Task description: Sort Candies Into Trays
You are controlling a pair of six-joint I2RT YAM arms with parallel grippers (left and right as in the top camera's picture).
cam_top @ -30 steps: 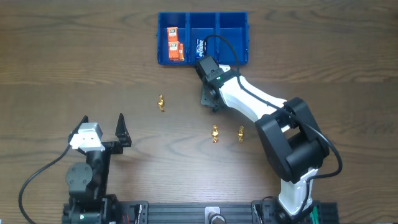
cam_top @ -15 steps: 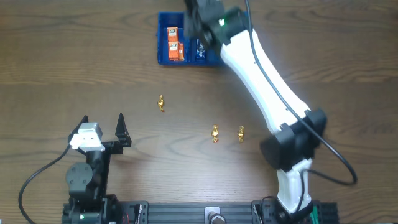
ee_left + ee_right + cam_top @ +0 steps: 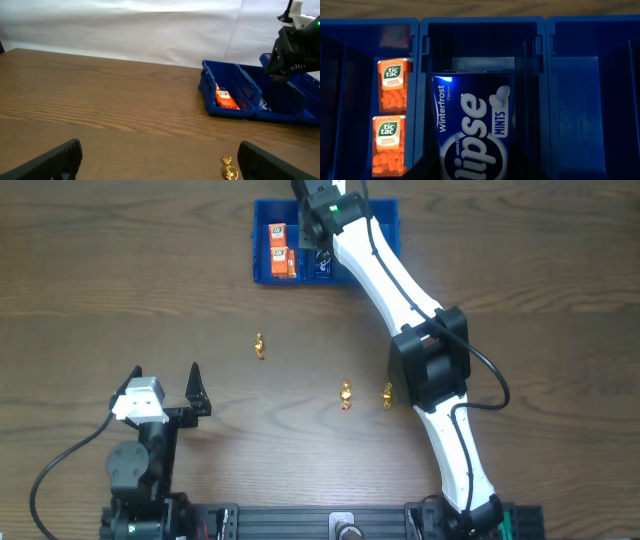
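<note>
The blue mint tin point(image 3: 472, 130) is at the middle compartment of the blue tray point(image 3: 258, 230), which sits at the upper centre of the top view; from the right wrist view I cannot tell whether the tin lies on the compartment floor or hangs just above it. In the tray's left compartment an orange candy box point(image 3: 393, 86) lies end to end with a second orange box point(image 3: 389, 145). The right gripper point(image 3: 282, 70) hovers over the tray, closed on the blue mint tin. On the wooden table point(image 3: 520, 300) a gold-wrapped candy point(image 3: 260, 346) lies left of centre, well apart from two more gold candies point(image 3: 345, 395) side by side near the middle. The left gripper point(image 3: 165, 372) sits at the lower left, spread wide and holding nothing.
</note>
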